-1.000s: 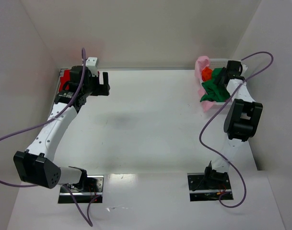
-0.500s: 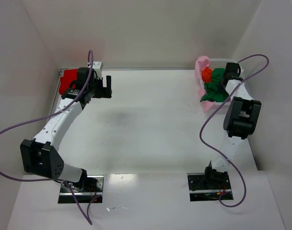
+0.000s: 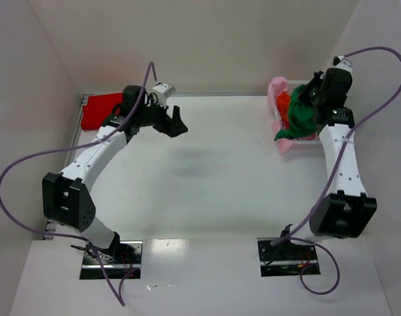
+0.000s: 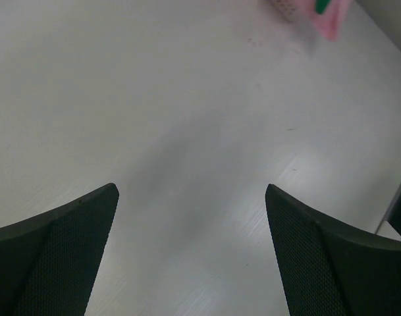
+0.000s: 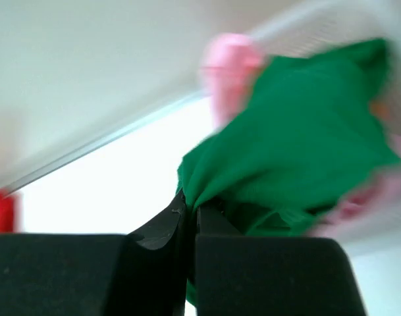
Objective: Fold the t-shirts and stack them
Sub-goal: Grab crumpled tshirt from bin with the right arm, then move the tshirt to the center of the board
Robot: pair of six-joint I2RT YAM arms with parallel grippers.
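Observation:
My right gripper is shut on a fold of the dark green t-shirt and holds it bunched above the white basket at the far right. An orange t-shirt and a pale pink t-shirt lie in the basket, the pink one draped over its left rim. The red t-shirt lies flat at the far left corner. My left gripper hangs open over bare table, right of the red t-shirt, with nothing between its fingers.
White walls close the table on the left, back and right. The left wrist view catches the basket's corner and pink cloth far ahead. Purple cables loop off both arms.
My right gripper has shut on the green t-shirt and lifted it up out of the basket. My left arm has swung right, away from the red t-shirt, staying open.

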